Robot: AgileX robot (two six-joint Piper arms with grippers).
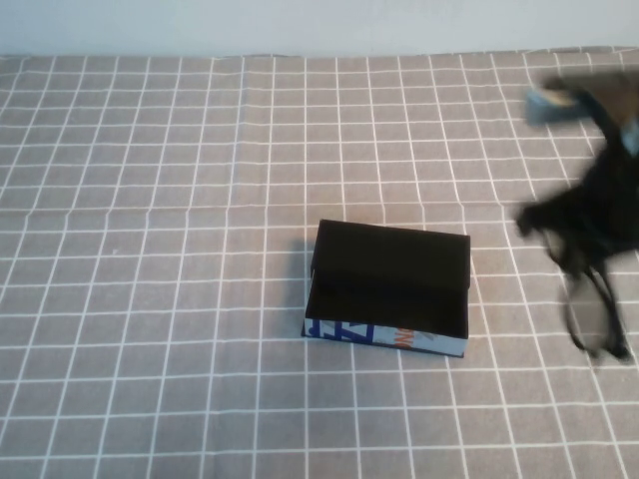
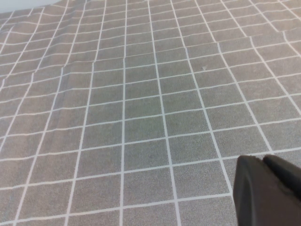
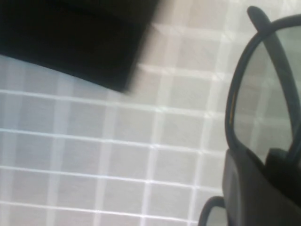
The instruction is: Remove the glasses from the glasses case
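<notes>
The right claw (image 1: pixel 589 264) pinches the light, stiff glasses (image 1: pixel 596 314) by the frame, lenses hanging below it, beside the open glasses case (image 1: pixel 389 289); the left claw (image 2: pixel 268 190) is parked elsewhere, closed and empty.

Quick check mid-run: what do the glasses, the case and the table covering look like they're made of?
Glasses, hanging from the right gripper right of the case: likely plastic, with a thick, smooth black frame and see-through lenses. Glasses case: probably stiff card, with flat matte black panels and a printed front. Tablecloth: woven fabric, its grid creased and rippling. The left gripper hovers over bare cloth.
</notes>
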